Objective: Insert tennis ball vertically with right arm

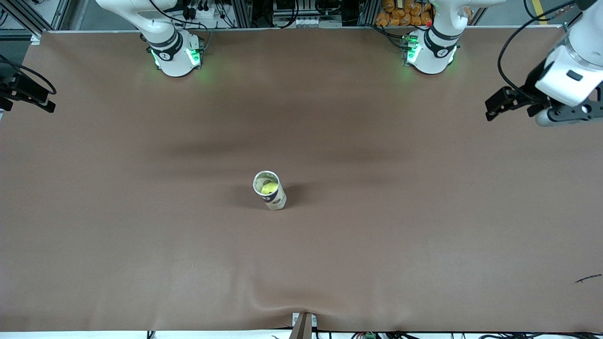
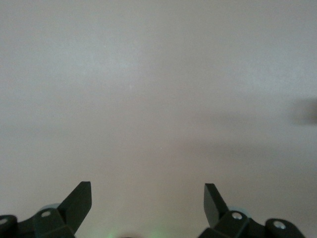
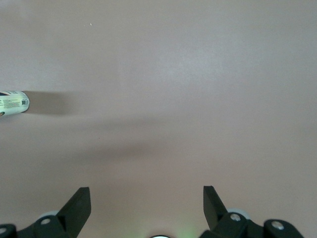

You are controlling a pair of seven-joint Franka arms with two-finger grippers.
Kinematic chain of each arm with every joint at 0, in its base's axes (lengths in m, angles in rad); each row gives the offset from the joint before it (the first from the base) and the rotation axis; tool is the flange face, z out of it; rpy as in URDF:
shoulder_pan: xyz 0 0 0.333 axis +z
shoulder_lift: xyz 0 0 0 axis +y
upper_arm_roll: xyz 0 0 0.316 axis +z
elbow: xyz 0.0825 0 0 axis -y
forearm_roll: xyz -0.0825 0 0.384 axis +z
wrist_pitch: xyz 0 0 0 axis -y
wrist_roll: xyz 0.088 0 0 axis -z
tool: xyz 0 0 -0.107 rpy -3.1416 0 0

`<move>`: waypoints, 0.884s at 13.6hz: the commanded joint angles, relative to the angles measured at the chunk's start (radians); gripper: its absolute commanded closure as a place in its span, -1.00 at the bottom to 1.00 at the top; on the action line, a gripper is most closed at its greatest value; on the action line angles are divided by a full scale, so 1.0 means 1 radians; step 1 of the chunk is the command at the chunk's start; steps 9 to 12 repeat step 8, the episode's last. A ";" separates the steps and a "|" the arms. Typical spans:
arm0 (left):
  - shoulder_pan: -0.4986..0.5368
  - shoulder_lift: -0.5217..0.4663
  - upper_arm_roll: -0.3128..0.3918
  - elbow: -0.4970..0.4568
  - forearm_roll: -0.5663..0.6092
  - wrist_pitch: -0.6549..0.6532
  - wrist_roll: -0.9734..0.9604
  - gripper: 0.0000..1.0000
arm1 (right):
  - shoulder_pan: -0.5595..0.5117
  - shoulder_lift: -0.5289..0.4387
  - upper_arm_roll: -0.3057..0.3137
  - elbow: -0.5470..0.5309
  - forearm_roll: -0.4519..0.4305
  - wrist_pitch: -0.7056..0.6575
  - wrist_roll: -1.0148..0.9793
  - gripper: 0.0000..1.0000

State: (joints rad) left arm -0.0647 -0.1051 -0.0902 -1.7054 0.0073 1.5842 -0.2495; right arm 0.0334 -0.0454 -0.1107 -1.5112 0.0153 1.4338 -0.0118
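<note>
Tennis ball (image 1: 269,188): sitting inside upright can (image 1: 270,190), mid-table (image 1: 141,235), well apart from both grippers. Right gripper (image 3: 147,206): hanging over bare table, fingers (image 3: 79,203) spread, clamping nothing. Left gripper (image 2: 148,203): moving at left arm's end, fingers (image 2: 79,201) spread, holding nothing.

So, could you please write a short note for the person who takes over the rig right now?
Left gripper: open, holding nothing, moving over the brown table at the left arm's end.
Right gripper: open, holding nothing, over bare table at the right arm's end.
Can: upright near the table's middle.
Tennis ball: already inside the can.
Done: the insertion appears complete.
Left: apparently nothing.
</note>
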 commanded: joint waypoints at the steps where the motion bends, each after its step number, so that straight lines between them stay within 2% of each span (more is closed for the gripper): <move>1: 0.000 -0.062 0.009 -0.063 0.007 0.019 -0.017 -1.00 | -0.017 0.001 0.011 0.014 0.011 -0.012 0.007 -1.00; 6: 0.000 -0.044 0.061 -0.004 0.011 -0.003 0.105 -1.00 | -0.017 0.001 0.011 0.014 0.011 -0.012 0.007 -1.00; 12: -0.004 -0.038 0.063 0.007 0.010 -0.018 0.111 -1.00 | -0.017 0.001 0.011 0.014 0.011 -0.012 0.007 -1.00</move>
